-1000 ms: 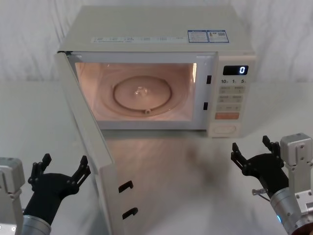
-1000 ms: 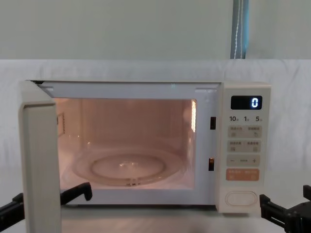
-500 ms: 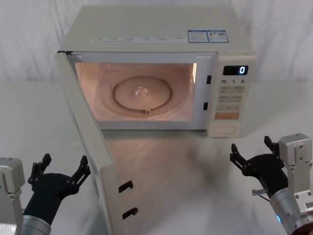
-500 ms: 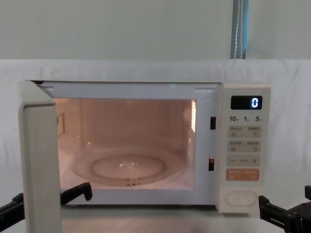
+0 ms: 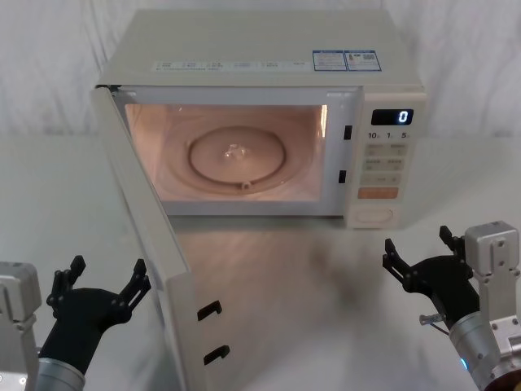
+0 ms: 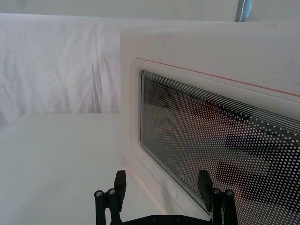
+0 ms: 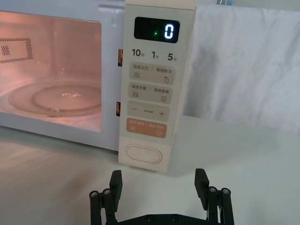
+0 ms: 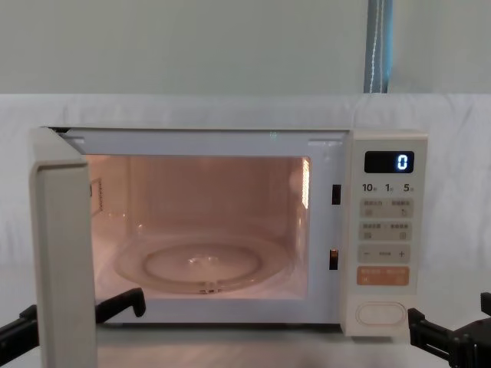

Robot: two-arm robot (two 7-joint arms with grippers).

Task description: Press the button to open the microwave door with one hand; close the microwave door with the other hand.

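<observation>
Cream-coloured and boxy, the countertop microwave (image 5: 260,65) stands at the far middle of the white counter (image 5: 309,285), its cavity lit orange with a round glass turntable (image 5: 236,155) inside; its black digital display (image 7: 157,30) shows a blue-white "0"; the wide cream microwave door (image 5: 155,252) with its dark dotted glass window (image 6: 220,150) is swung fully open on its left hinge and reaches toward the near side of the counter, two black latch hooks (image 5: 210,309) showing on its free edge; the large plain cream pill-shaped button (image 7: 144,153) sits at the bottom of the control panel on the microwave's right, below an orange rectangular key (image 7: 146,128) and rows of small beige keys.

Left black angular tool (image 5: 99,287) hovers low at the near left, just beside the outer face of the open door but apart from it; its fingers (image 6: 119,180) are spread wide with nothing between them; in the left wrist view the door's window lies straight ahead of it.

Right black angular tool (image 5: 419,257) hovers at the near right, in front of the control panel and apart from the button; its fingers (image 7: 201,179) are likewise spread wide and empty; in the right wrist view the button sits just beyond the gap between them.
</observation>
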